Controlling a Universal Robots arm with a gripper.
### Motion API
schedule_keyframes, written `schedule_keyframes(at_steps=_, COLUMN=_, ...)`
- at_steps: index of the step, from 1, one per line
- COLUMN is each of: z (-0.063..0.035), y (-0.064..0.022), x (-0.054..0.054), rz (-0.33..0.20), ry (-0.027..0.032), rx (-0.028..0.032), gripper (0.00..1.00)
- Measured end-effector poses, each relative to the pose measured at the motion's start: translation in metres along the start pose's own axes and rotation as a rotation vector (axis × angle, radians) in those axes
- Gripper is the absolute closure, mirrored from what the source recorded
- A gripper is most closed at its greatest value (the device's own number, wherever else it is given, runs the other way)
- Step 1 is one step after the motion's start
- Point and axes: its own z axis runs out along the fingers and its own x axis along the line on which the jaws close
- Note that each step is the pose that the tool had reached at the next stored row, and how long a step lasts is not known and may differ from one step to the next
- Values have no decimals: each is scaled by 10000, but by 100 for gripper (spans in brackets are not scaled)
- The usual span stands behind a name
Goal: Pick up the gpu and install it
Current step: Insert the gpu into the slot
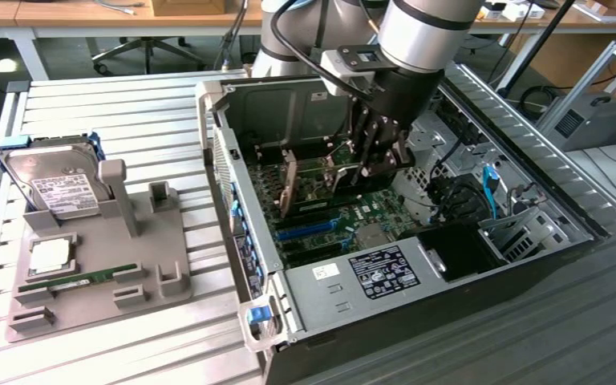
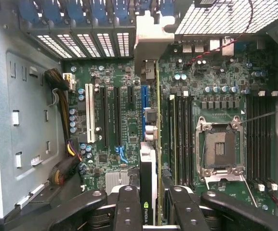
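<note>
gpu [image 2: 148,166]: clamped edge-on in your gripper [image 2: 153,202].
gripper: you see it grasping the gpu by both faces.
motherboard [image 2: 129,159]: straight ahead of your gripper's fingertips.

A: Occlusions?
B: In the wrist view the gpu [image 2: 148,178] is seen edge-on, so its faces can't be made out. The end nearest the gripper [image 2: 152,204] is covered by the fingers [image 2: 126,207], which are themselves cut off by the picture's edge.
A: Seated in a slot?
B: Cannot be told. The card's lower edge is hidden in the wrist view, and in the exterior view part of the card is masked by the gripper.
A: Rest?
B: The arm [image 1: 426,24] is cropped at the exterior view's top and the computer case [image 1: 319,313] at its bottom. Print on the case sticker [image 1: 383,271] and on the hard drive [image 1: 57,183] label is too small to be read.
</note>
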Motion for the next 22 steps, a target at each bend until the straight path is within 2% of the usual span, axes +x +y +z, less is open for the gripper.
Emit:
schedule_keyframes(at_steps=10, z=103, y=-1, x=3, rz=-174, ry=7, rx=-5, gripper=73)
schedule_keyframes(at_steps=22, z=155, y=6, x=3, rz=-285, ry=12, rx=-8, gripper=73)
